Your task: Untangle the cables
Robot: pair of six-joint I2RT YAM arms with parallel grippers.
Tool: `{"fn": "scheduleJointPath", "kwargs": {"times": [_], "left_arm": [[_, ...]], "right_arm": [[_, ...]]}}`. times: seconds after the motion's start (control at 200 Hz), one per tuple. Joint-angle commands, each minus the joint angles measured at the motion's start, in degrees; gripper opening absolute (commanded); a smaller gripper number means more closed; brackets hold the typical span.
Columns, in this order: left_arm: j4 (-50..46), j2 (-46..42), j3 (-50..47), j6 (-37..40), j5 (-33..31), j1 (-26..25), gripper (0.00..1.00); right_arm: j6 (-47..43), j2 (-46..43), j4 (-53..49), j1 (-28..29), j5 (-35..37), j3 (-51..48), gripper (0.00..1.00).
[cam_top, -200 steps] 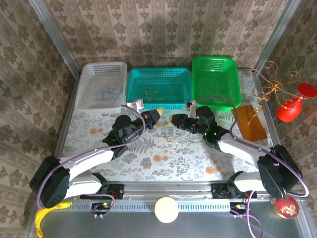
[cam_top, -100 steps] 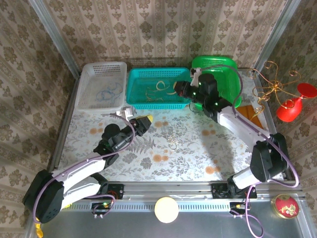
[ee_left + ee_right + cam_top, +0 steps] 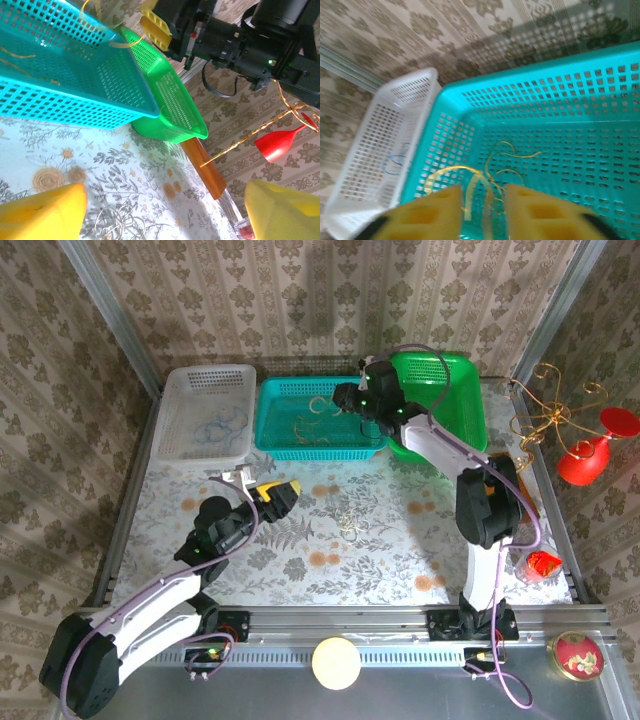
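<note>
A small clump of pale and gold cables (image 3: pixel 350 525) lies on the table's middle, seen close as pale loops (image 3: pixel 112 222) in the left wrist view. My left gripper (image 3: pixel 280 490) hovers left of it, open and empty (image 3: pixel 162 215). My right gripper (image 3: pixel 345 400) is over the teal basket (image 3: pixel 320 383), its jaws apart (image 3: pixel 481 215). A yellow-gold cable loop (image 3: pixel 475 192) hangs loose between its fingers (image 3: pixel 420 215), above other gold cables (image 3: pixel 512 155) on the basket floor. Blue cables (image 3: pixel 222 425) lie in the white basket (image 3: pixel 205 380).
A green basket (image 3: pixel 470 390) stands right of the teal one, under the right arm. A wooden block (image 3: pixel 505 490), a gold curly wire stand (image 3: pixel 545 415) and a red glass (image 3: pixel 590 455) sit at the right edge.
The right arm swung from the table's middle up over the teal basket with a yellow-gold cable, and its jaws parted. The left gripper drew back to the left and opened.
</note>
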Motion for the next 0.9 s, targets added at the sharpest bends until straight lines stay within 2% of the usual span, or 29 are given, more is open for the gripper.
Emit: {"fn": "scheduleJointPath", "kwargs": {"times": [0.0,0.03,0.27,0.705,0.895], "left_arm": [[-5.6,-0.9,2.1,2.3,0.1,0.4,0.97],[-6.8,-0.9,2.5,2.7,0.0,0.5,1.0],[-12.2,-0.1,4.8,5.7,-1.5,0.7,1.0],[-25.1,1.0,9.2,8.9,-3.1,0.8,1.0],[-29.3,3.1,11.3,10.7,-5.3,-2.1,1.0]], "right_arm": [[-3.9,2.2,-4.6,0.0,0.7,3.3,0.56],[-4.3,1.9,-4.8,0.0,0.2,3.2,0.58],[-5.4,-8.7,-5.0,0.7,-4.2,-6.0,0.57],[-2.7,-35.3,-2.6,5.8,-2.4,-43.1,0.51],[-1.4,-38.9,-0.9,8.1,-0.7,-54.7,0.48]]}}
